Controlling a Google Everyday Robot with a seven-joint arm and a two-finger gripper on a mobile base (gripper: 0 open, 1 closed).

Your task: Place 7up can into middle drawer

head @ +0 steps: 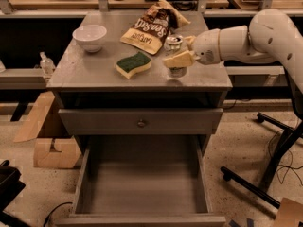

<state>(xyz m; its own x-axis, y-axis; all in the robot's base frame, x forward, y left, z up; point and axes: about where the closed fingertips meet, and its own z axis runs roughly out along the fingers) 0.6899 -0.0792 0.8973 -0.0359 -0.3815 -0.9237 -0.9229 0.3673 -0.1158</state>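
The claw (177, 51), smooth matt cream plastic, sits at the 7up can (174, 42), whose metal top shines. Left of the can lies a rough-faced sponge (134, 64), and behind it a glossy crinkled chip bag (149, 28). The counter (94, 72) beneath looks matt grey.

Your arm (279, 32) reaches in from the right side of the scene, bent at the elbow. Its white forearm (232, 44) lies about level and points left. Your gripper (176, 51) is at its left tip, slightly right of centre, in the far half.
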